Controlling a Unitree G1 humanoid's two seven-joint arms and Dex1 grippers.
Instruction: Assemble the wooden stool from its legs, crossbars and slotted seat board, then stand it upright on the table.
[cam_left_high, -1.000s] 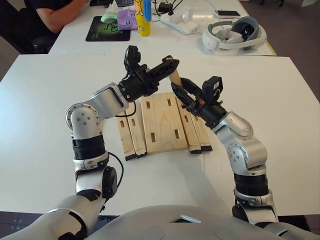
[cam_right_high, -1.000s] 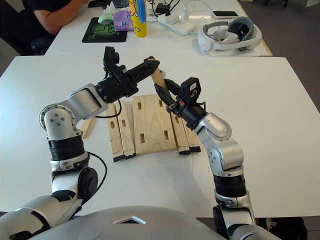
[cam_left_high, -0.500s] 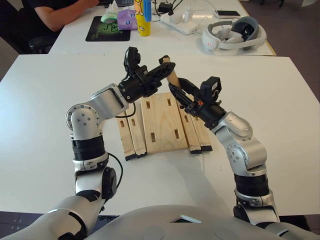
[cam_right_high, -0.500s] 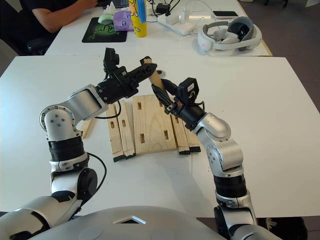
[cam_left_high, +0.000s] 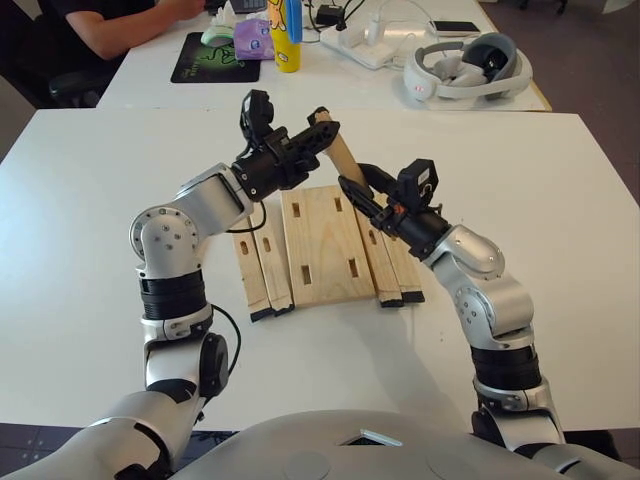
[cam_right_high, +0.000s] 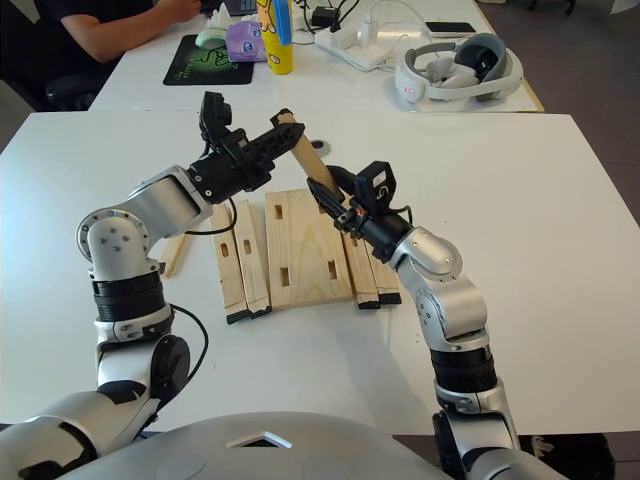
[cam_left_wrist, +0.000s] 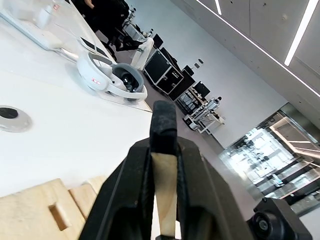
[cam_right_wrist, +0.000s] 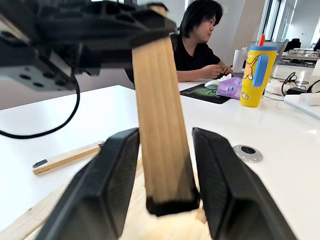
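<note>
1. The left gripper (cam_left_high: 312, 137) was clamped on the upper end of one wooden crossbar (cam_left_high: 343, 155), with a finger on each side of the wood.
2. The crossbar was held tilted above the far edge of the slotted seat board (cam_left_high: 320, 245). Its dark-capped lower end pointed down toward the board; contact with the board could not be determined.
3. The right gripper (cam_left_high: 358, 182) was partly open, its fingers (cam_right_wrist: 111, 180) flanking the crossbar's lower end with a gap on each side.
4. The seat board lay flat on the white table (cam_left_high: 80, 200), with legs (cam_left_high: 262, 270) flat alongside it on both sides.
5. A thin crossbar (cam_right_wrist: 67, 156) lay on the table left of these parts.
</note>
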